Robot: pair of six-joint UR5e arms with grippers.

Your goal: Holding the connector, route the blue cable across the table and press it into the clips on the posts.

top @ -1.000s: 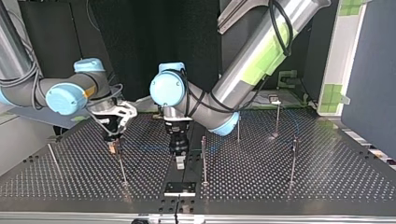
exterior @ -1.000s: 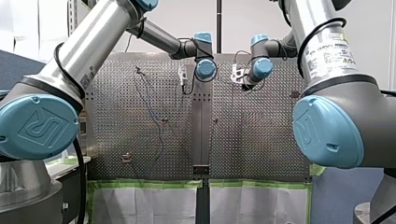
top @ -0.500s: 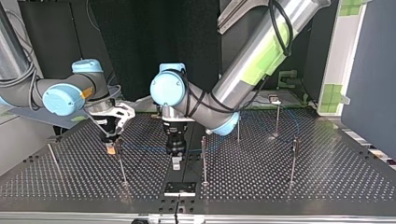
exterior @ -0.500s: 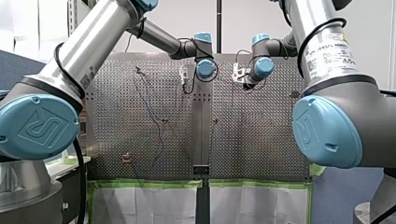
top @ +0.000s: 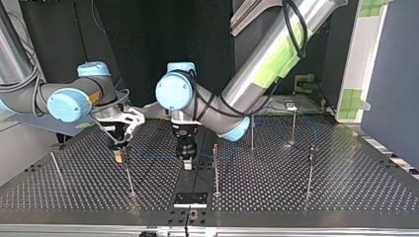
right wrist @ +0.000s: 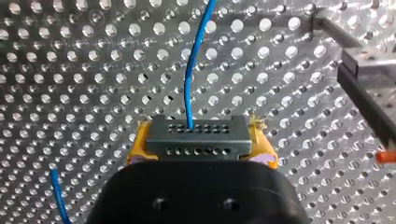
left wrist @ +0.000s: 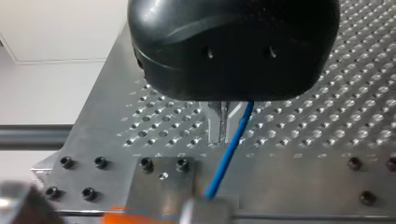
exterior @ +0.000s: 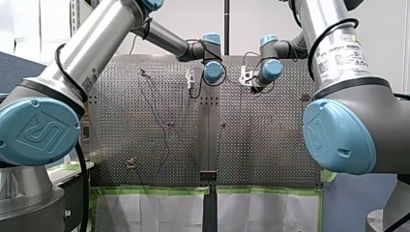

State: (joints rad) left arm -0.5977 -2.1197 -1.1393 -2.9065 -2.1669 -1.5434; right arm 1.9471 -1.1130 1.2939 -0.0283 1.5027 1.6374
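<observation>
The right claw (right wrist: 194,140) is clamped on the connector (right wrist: 196,133), a flat grey metal block with two rows of pinholes, squeezed between yellow pads (right wrist: 264,151). The thin blue cable (right wrist: 191,74) curves out ahead of it over the shiny perforated worktop (right wrist: 70,70). The left claw (left wrist: 222,128) has its slim metal fingers (left wrist: 215,123) drawn together, the cable slanting just beside them.
</observation>
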